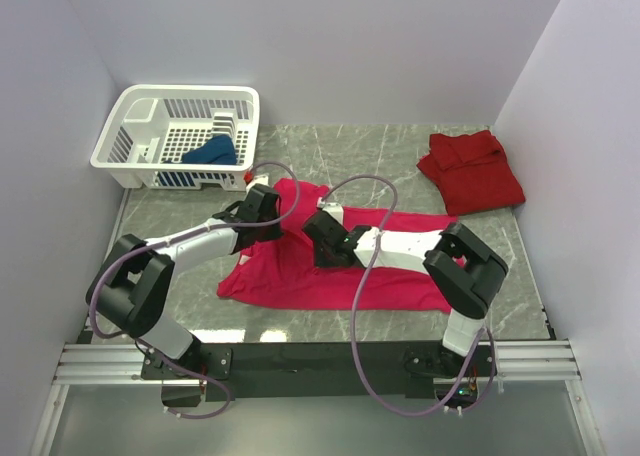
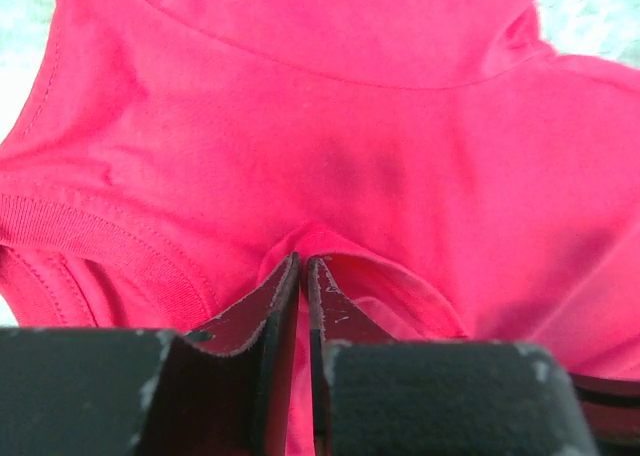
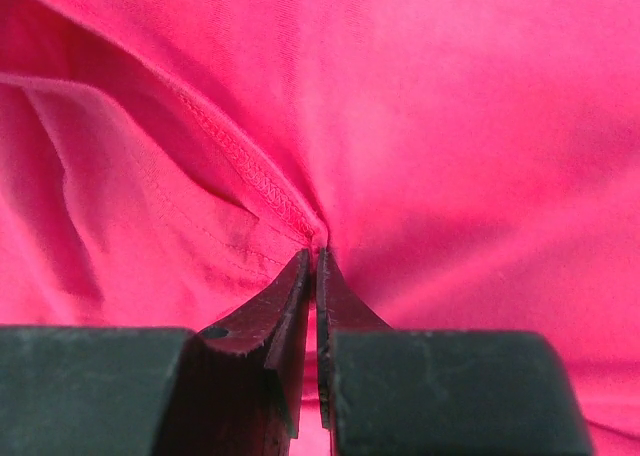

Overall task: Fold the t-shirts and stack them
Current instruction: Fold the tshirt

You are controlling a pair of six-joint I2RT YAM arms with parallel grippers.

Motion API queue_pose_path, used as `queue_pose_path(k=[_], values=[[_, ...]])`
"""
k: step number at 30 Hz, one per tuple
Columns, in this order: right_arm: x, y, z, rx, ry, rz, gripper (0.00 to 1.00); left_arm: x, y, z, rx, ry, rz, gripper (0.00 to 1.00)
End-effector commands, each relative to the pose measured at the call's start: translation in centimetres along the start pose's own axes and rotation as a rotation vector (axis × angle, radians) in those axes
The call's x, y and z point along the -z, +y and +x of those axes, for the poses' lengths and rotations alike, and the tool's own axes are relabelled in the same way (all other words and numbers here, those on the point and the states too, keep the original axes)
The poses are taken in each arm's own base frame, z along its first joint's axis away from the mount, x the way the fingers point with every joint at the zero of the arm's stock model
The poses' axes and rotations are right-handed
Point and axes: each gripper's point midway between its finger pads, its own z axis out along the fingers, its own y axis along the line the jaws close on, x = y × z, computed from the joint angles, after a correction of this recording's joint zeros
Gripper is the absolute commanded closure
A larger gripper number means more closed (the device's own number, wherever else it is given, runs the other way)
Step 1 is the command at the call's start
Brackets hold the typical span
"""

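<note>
The magenta t-shirt (image 1: 320,271) lies spread on the table in front of the arms. My left gripper (image 1: 268,214) is shut on a fold of it near the ribbed collar (image 2: 90,241), cloth pinched between the fingers (image 2: 270,306). My right gripper (image 1: 322,232) is shut on a stitched hem (image 3: 250,171) of the same shirt near its middle. The magenta cloth fills both wrist views (image 2: 400,126) (image 3: 470,126). The darker red t-shirt (image 1: 470,168) lies folded at the back right. The dark blue t-shirt (image 1: 212,153) sits bunched in the basket.
A white plastic lattice basket (image 1: 170,111) stands at the back left. White walls close in on both sides and the back. The marble tabletop (image 1: 380,151) shows between basket and red shirt. Purple cables (image 1: 375,246) arc over the magenta shirt.
</note>
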Motion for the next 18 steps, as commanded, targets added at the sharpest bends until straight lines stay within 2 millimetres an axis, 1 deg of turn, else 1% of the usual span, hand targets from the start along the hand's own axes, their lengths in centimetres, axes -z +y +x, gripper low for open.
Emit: queue_pose_path(k=[1, 2, 5, 6, 8, 13, 18], values=[[1.5, -0.3, -2.0, -0.045, -0.078, 0.007, 0.9, 0.0, 0.5, -0.6, -0.02, -0.012, -0.034, 0.84], [1.6, -0.4, -1.9, -0.047, -0.079, 0.008, 0.9, 0.1, 0.9, -0.2, -0.02, -0.009, -0.047, 0.84], [1.8, -0.6, -2.2, -0.055, -0.09, 0.016, 0.9, 0.5, 1.5, -0.5, -0.02, -0.035, -0.065, 0.82], [1.9, -0.7, -2.1, -0.058, -0.091, 0.019, 0.9, 0.5, 1.4, -0.5, -0.024, -0.039, -0.059, 0.78], [2.1, -0.9, -2.2, -0.063, -0.097, 0.022, 0.9, 0.6, 1.0, -0.9, -0.014, -0.052, -0.038, 0.75], [2.5, -1.2, -2.1, -0.068, -0.105, 0.025, 0.9, 0.2, -0.7, -1.8, -0.011, -0.056, 0.012, 0.76], [2.4, -1.6, -1.7, -0.071, -0.094, 0.033, 0.9, -0.5, -1.3, -2.2, -0.017, -0.049, 0.017, 0.76]])
